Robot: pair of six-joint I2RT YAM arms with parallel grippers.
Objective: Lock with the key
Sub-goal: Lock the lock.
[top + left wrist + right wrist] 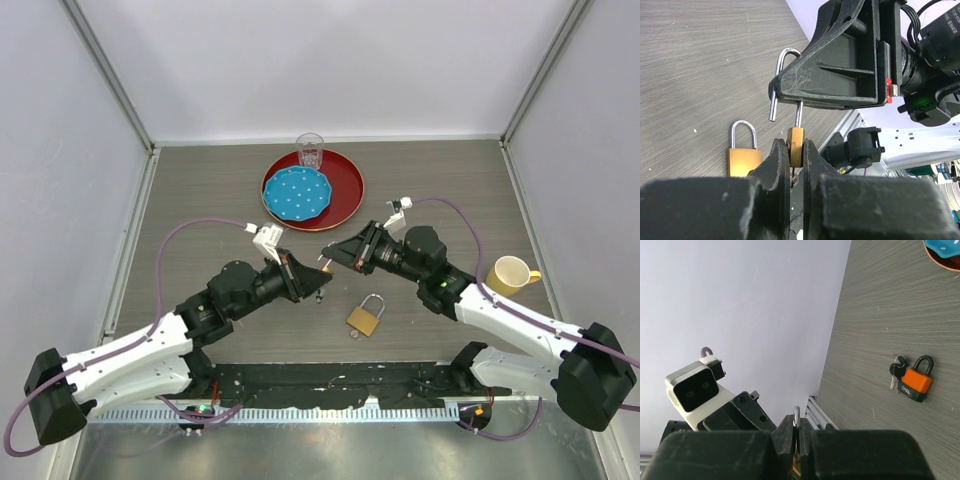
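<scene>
the task looks to be in its early-to-middle stretch, with nothing locked yet. both arms meet above the middle of the worktop [200, 190] and share one small brass padlock [796, 145] in the air. the left hand [320, 284] is clenched on the lock's body, and the right hand [330, 258] is clenched on its shackle [773, 102]. the shackle stands raised and open, with its free leg hanging clear of the body, so this lock is plainly unlocked.

i cannot make out a key in the held lock; the bit of its body below the left fingers [777, 165] is hidden. keys hang below the held lock, at the left fingers, and others hang on an orange padlock [916, 381], which lies on the worktop apart from both hands. a second brass padlock [365, 318] lies near the arms with its shackle down.

what seems left is to seat the free leg in the body, press the shackle home, and turn a key.
</scene>
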